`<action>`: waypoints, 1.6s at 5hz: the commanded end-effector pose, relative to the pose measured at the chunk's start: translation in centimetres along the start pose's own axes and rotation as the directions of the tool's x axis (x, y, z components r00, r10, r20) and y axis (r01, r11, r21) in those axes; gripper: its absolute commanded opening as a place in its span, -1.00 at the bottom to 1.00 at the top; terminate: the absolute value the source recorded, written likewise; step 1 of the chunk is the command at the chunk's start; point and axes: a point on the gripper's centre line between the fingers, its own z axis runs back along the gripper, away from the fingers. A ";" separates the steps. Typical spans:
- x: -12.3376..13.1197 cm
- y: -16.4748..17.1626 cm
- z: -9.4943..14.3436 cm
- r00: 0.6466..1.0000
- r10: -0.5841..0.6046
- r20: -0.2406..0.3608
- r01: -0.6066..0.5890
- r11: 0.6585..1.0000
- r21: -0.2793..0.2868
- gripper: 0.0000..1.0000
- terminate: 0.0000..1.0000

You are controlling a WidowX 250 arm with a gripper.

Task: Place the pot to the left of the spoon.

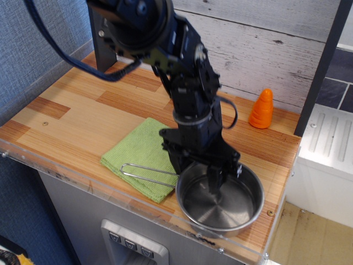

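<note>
I stand at a wooden counter (71, 118) of striped planks in mixed light and reddish tones, edged along the front and right with a clear plastic lip and set on a grey cabinet (83, 221) that carries a small panel of buttons (130, 244). Behind me runs a wall of whitewashed, weathered boards (265, 49), and to one side a blue-grey textured wall (33, 49) (it looks like woven fabric). Past a dark upright post (322, 66) I see a white ribbed surface (331, 141), dark tiles (341, 83) above it and a pale wood floor (314, 237) below, all evenly lit.
</note>
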 end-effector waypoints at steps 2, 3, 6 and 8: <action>-0.2 0.2 0.6 0.999 0.012 0.030 -0.012 1.000 0.017 -1.00 -1.00; 0.1 0.4 1.2 0.999 0.024 0.037 -0.025 0.999 0.020 -1.00 -1.00; 1.5 2.3 6.0 0.961 0.225 0.158 -0.229 0.973 0.005 -1.00 -1.00; 2.0 7.6 8.3 0.900 0.375 0.221 -0.385 0.923 0.005 -1.00 -1.00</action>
